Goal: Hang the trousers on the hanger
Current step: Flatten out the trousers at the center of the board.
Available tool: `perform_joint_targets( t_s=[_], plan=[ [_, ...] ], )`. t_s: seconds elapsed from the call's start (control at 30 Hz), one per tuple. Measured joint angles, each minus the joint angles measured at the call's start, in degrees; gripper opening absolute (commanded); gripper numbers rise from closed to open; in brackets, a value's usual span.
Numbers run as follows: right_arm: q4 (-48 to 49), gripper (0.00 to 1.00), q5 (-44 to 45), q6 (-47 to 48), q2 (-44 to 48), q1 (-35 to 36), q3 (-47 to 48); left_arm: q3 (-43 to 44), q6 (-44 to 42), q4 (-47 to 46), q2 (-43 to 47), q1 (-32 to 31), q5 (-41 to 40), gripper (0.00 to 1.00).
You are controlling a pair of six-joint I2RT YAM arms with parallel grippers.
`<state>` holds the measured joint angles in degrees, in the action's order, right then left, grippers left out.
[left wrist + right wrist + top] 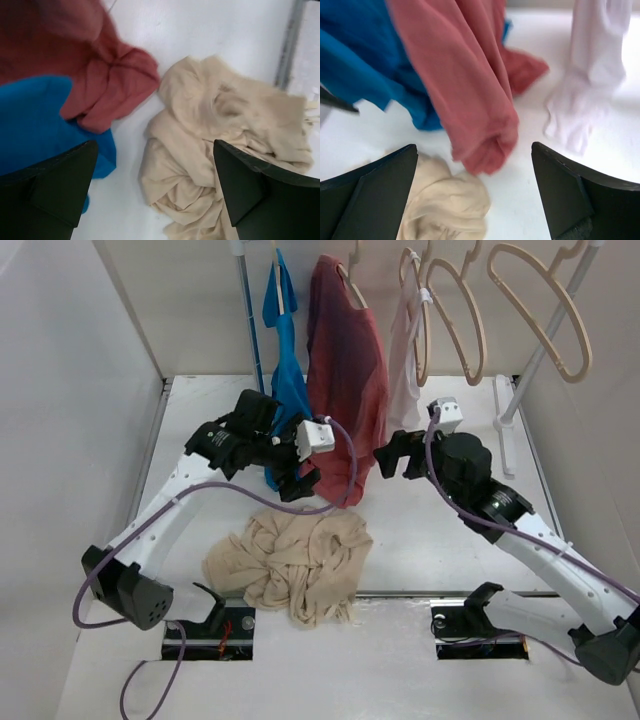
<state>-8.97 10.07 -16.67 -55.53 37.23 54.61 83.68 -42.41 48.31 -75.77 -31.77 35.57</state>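
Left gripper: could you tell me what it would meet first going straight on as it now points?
Probably the crumpled trousers on the table, though depth is unclear; the open fingers of the left gripper frame their edge.

White table: one cloth heap, a rack foot, trailing hems.

Table (pixel 430 550) is flat matte white, with pale panels along its left and back sides. The trousers (pixel 295 565) lie on it as a crumpled beige heap near the front edge, left of centre, with the folds twisted over each other. A white rack foot (pixel 503 412) stands on the right rear of the surface. The lower end of the red T-shirt (pixel 117 82) is bunched on the table just beside the trousers. The blue garment (pixel 35 115) hem comes down next to it; contact with the surface is unclear. Same for the white garment (pixel 572 117): cannot tell if it touches.
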Motion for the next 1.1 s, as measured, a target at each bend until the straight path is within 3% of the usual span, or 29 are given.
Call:
perform_joint_targets(
  t_s=[0.1,0.17,0.37,0.5,0.7,0.77,0.83,0.87,0.93,0.97,1.0,1.07,1.1],
  plan=[
    [-8.6,1.00,1.3,-3.0,-4.2,0.1,3.3,-4.5,2.0,-3.9,-0.3,2.8,-4.3,1.00],
    [-13.6,0.95,0.8,-4.9,-7.8,0.8,4.7,-9.9,1.2,-5.3,3.1,4.9,-8.7,1.00],
    [-22.9,0.94,-4.5,-14.6,-13.0,6.8,0.0,-32.3,-5.3,-7.9,14.1,5.6,-21.2,0.99],
    [-24.3,0.94,-7.1,-22.8,-12.8,10.4,-7.6,-43.7,-7.2,-10.0,13.7,6.0,-27.4,1.00],
    [-20.6,0.98,-8.6,-27.4,-17.2,11.3,-13.0,-49.4,-7.8,-20.5,9.0,9.0,-33.6,0.97],
    [-18.0,0.99,-8.1,-27.6,-20.3,11.3,-12.8,-50.9,-8.2,-23.3,8.5,10.7,-34.4,0.87],
    [-16.4,0.96,-7.1,-27.6,-23.7,11.2,-11.8,-52.1,-8.7,-25.7,9.4,11.5,-34.8,0.67],
    [-15.8,0.93,-6.9,-27.6,-25.4,11.2,-11.2,-52.7,-9.0,-26.6,9.7,11.7,-34.7,0.48],
    [-14.7,0.81,-6.6,-27.7,-28.8,10.9,-9.7,-53.9,-9.5,-27.9,9.9,12.1,-34.6,0.22],
    [-13.8,0.40,-6.7,-27.8,-29.7,10.6,-9.2,-54.2,-9.6,-27.9,9.9,12.3,-34.4,0.00],
    [-12.5,0.39,-6.7,-28.0,-30.3,10.1,-8.9,-54.9,-10.3,-28.1,10.1,12.5,-34.4,0.00],
    [-10.6,0.08,-7.5,-28.2,-30.4,8.5,-9.7,-55.0,-10.2,-27.9,10.3,13.3,-34.3,0.00],
    [-9.9,0.00,-7.8,-28.2,-30.4,7.2,-10.4,-55.1,-10.2,-27.6,10.6,14.2,-34.4,0.00]
  ],
)
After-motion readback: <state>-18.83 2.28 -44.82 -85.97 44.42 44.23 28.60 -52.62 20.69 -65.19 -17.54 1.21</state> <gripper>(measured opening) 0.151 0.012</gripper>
